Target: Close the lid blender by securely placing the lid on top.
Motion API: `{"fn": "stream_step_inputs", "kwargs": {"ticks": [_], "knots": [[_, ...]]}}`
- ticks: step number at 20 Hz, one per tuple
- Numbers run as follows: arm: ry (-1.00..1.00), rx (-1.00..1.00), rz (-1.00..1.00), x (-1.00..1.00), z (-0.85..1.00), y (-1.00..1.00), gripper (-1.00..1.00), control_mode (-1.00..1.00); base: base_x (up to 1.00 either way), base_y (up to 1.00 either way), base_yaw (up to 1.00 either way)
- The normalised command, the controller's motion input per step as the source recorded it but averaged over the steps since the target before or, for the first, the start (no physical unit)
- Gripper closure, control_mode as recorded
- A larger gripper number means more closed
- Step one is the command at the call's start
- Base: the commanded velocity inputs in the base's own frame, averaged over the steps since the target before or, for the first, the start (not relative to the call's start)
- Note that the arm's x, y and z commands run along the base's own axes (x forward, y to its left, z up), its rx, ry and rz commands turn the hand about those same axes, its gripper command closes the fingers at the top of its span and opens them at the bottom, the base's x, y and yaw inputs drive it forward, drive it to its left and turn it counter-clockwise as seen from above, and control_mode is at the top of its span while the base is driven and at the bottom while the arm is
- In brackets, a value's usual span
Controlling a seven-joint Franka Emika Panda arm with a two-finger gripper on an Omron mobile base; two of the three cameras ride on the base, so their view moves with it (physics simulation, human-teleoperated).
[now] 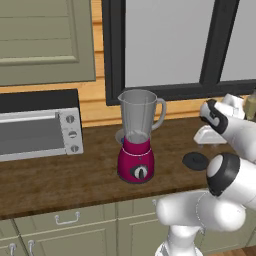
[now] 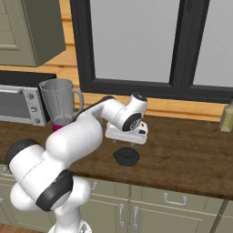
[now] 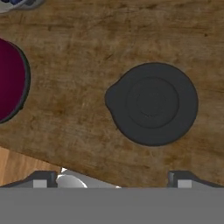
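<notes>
In the left base view one blender [image 1: 135,145] stands on the wooden surface [image 1: 60,182], its clear jar uncovered, and one lid [image 1: 195,161] lies flat on the surface to the blender's right, well apart from it and near the front edge. The end effector [image 1: 210,136] hangs just above and slightly behind the lid, pointing down; its fingertips are hard to make out here. One toaster oven [image 1: 40,131] sits at the far left. In the right base view the arm reaches forward over the surface and the end effector [image 2: 125,142] hovers directly over the lid [image 2: 126,156], not touching it; the blender [image 2: 59,105] is to the left, partly behind the arm. A pale bottle [image 2: 226,116] stands at the far right. In the hand view the lid [image 3: 152,103] lies straight below, somewhat right of centre, round with a raised centre and a small tab on the side that faces the blender's magenta base [image 3: 12,78]. The two fingertips of the end effector [image 3: 111,180] stand wide apart at the bottom edge, released and gripping nothing, so the lid is not yet picked up. My judgement is that the coming move is a straight descent, shifted slightly toward the lid's centre. The lid has no long axis beyond its tab.
</notes>
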Motion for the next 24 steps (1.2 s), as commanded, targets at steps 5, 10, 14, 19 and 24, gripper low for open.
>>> {"fn": "stream_step_inputs", "kwargs": {"ticks": [5,10,14,19,24], "knots": [[0.0,-0.01,0.0,0.21,-0.27,0.0,-1.0,-1.0,0.0,0.0,0.0],[0.0,-0.06,0.0,0.21,-0.37,-0.04,-1.0,-1.0,0.0,0.0,0.0],[0.01,-0.08,-0.01,0.1,-0.35,-0.06,-1.0,-1.0,0.0,0.0,0.0],[0.07,-0.02,-0.01,0.01,-0.08,0.0,-1.0,-1.0,0.0,0.0,0.0],[0.07,-0.05,-0.01,0.09,-0.37,0.0,-1.0,-1.0,0.0,0.0,0.0]]}}
